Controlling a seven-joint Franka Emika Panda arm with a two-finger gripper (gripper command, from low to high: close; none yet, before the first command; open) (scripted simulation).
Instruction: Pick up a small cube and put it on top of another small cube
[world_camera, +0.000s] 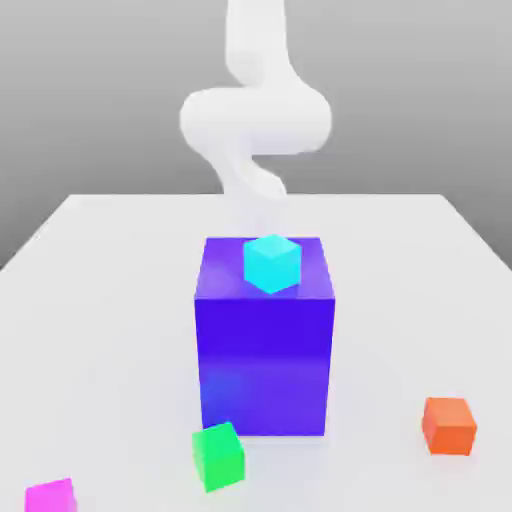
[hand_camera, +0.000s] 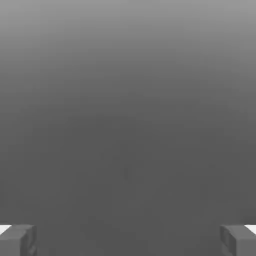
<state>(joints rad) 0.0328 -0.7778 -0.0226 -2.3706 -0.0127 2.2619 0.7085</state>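
Nearest: magenta cube (world_camera: 50, 495), green cube (world_camera: 218, 456), orange cube (world_camera: 449, 425) loose on tabletop (world_camera: 90, 270); cyan cube (world_camera: 272, 263) atop big blue block (world_camera: 264, 350). Fingers (hand_camera: 17, 240) spread wide, empty. Nothing stacked yet; whole pick-and-place remaining.

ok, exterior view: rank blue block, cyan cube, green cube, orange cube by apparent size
1. blue block, by far the largest.
2. cyan cube, green cube, orange cube: look about alike; differing nearness to the camera makes ranking unsure.
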